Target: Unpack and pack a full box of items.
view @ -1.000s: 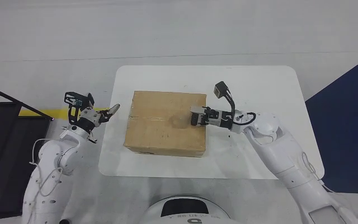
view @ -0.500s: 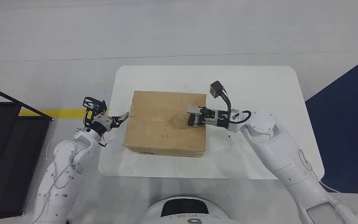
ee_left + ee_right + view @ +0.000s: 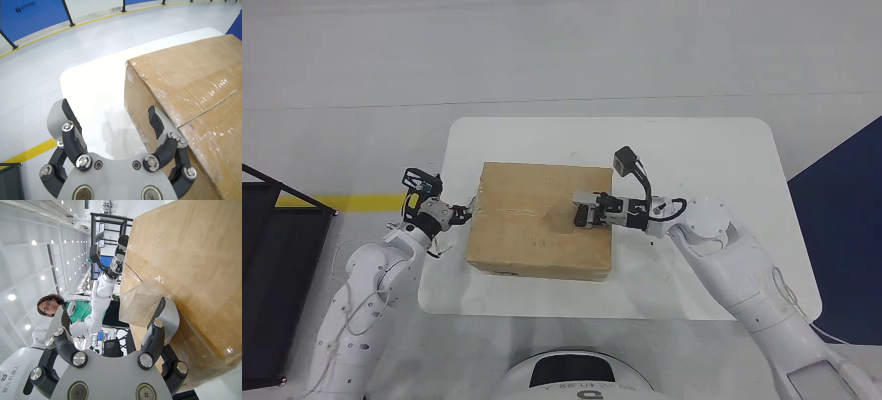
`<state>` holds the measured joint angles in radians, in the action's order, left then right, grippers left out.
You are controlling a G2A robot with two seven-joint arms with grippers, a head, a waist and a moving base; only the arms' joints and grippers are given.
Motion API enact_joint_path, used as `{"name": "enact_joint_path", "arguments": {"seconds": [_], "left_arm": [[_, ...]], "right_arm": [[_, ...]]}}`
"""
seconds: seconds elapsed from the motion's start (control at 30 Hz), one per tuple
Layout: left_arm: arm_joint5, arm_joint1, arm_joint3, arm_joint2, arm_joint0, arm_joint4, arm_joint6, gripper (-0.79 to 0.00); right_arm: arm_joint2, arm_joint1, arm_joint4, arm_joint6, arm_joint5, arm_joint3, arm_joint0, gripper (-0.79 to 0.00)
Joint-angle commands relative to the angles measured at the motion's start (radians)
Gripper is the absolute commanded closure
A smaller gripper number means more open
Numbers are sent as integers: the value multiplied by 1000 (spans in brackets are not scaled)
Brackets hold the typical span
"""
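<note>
A closed cardboard box [image 3: 532, 225], taped along its top seam, sits in the middle of the white table [image 3: 692, 160]. My left gripper [image 3: 464, 212] is open at the box's left side. In the left wrist view [image 3: 113, 117] one of its fingers [image 3: 156, 119] touches the box [image 3: 189, 75] at the upper edge, near the end of the seam. My right gripper [image 3: 582, 211] is open over the box top, close to the seam. In the right wrist view [image 3: 113, 313] a raised taped flap [image 3: 140, 306] stands between its fingers, beside the one lying on the box [image 3: 189, 256].
The table has bare room to the right of the box and along its far side. A black rack [image 3: 262, 260] stands on the floor at the left, by a yellow floor line [image 3: 342, 200]. A blue barrier [image 3: 852, 200] is at the right.
My left gripper has moved right, from off the table's left edge up to the box's left side. My right gripper has slid a little to the left over the box top.
</note>
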<state>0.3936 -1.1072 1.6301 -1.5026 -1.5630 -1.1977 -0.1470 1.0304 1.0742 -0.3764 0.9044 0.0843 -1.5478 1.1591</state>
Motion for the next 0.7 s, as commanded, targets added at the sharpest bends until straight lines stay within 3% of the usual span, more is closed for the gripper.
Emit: {"name": "enact_joint_path", "arguments": {"seconds": [0.0, 0.67], "left_arm": [[1, 0, 1, 6, 1, -3, -1, -785], [-4, -7, 17, 68, 26, -28, -5, -785]], "right_arm": [[-3, 2, 1, -1, -1, 2, -3, -785], [-33, 18, 6, -13, -21, 16, -30, -785]]}}
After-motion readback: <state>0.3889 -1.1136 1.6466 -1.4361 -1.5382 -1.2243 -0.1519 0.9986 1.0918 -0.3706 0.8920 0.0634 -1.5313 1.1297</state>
